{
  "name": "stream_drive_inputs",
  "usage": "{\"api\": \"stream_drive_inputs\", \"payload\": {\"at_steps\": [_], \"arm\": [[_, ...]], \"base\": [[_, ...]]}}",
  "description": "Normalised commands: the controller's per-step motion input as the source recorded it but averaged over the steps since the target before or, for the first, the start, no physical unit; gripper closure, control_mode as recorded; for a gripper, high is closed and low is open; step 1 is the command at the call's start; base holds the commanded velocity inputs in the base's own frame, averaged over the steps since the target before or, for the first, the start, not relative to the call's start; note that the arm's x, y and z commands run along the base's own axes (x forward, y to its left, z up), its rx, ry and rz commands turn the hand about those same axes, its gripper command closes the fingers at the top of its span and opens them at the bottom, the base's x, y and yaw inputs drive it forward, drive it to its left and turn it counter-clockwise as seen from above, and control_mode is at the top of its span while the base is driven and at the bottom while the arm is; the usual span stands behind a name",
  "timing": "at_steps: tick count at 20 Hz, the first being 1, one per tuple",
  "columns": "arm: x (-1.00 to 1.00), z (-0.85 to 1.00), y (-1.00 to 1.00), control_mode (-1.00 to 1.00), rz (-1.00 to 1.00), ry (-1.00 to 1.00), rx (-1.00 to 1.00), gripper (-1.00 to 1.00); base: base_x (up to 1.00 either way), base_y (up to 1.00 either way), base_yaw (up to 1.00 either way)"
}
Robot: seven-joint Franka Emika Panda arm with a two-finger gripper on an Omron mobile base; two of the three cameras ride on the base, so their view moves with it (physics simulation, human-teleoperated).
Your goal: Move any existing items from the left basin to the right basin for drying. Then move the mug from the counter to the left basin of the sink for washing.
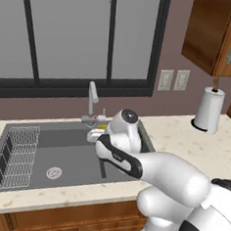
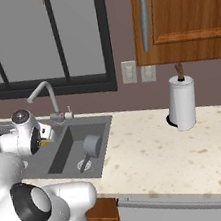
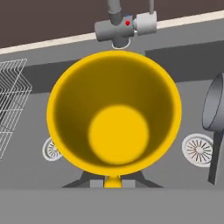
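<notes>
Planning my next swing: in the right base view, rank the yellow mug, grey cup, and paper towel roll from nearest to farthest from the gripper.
1. Yellow mug: at the gripper, above the sink's left side; only a sliver shows beside the hand.
2. Grey cup: in the right basin, to the gripper's right.
3. Paper towel roll: far right on the counter, by the wall.

bright yellow cylindrical mug (image 3: 114, 114): hides fingertips, jaw state unreadable | dull grey metal cup (image 3: 214, 109): cut by right edge | white wire rack (image 3: 12, 103): cut left
</notes>
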Motion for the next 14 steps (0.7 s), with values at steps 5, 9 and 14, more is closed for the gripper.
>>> {"api": "stream_drive_inputs", "payload": {"at_steps": [5, 9, 14], "arm": [[0.22, -0.12, 0.60, -1.00, 0.16, 0.00, 0.00, 1.00], [0.01, -0.17, 0.43, -1.00, 0.17, 0.03, 0.00, 1.00], [0.17, -0.31, 0.38, -1.00, 0.14, 0.02, 0.00, 1.00]], "base": [[0.00, 0.00, 0.00], [0.00, 0.00, 0.00], [0.00, 0.00, 0.00]]}}
